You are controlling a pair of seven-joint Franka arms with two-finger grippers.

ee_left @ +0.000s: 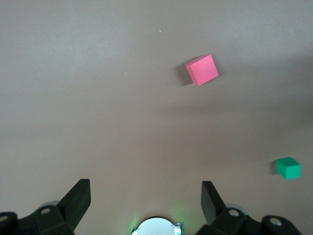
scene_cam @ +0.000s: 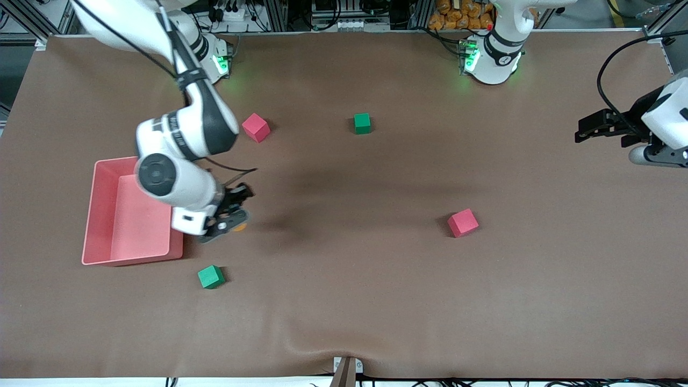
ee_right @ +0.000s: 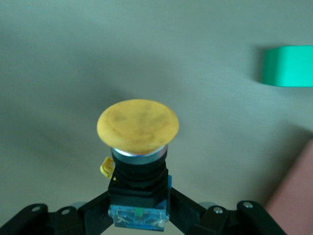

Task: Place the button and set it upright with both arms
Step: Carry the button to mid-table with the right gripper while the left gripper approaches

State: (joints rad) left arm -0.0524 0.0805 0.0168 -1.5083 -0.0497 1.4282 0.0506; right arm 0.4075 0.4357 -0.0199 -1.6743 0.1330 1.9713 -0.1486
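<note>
The button (scene_cam: 239,227) has a round orange-yellow cap (ee_right: 138,123) on a black body with a blue base. My right gripper (scene_cam: 232,217) is shut on that body (ee_right: 139,196), and the cap points away from the wrist. It hangs low over the brown cloth, just beside the pink tray (scene_cam: 90,215) and near a green cube (scene_cam: 210,277). Whether the button touches the cloth I cannot tell. My left gripper (scene_cam: 581,132) waits open and empty (ee_left: 145,193) over the left arm's end of the table.
A red cube (scene_cam: 256,127) and a green cube (scene_cam: 362,123) lie toward the robots' bases. Another red cube (scene_cam: 463,222) lies mid-table toward the left arm's end. The left wrist view shows a red cube (ee_left: 202,69) and a green cube (ee_left: 288,168).
</note>
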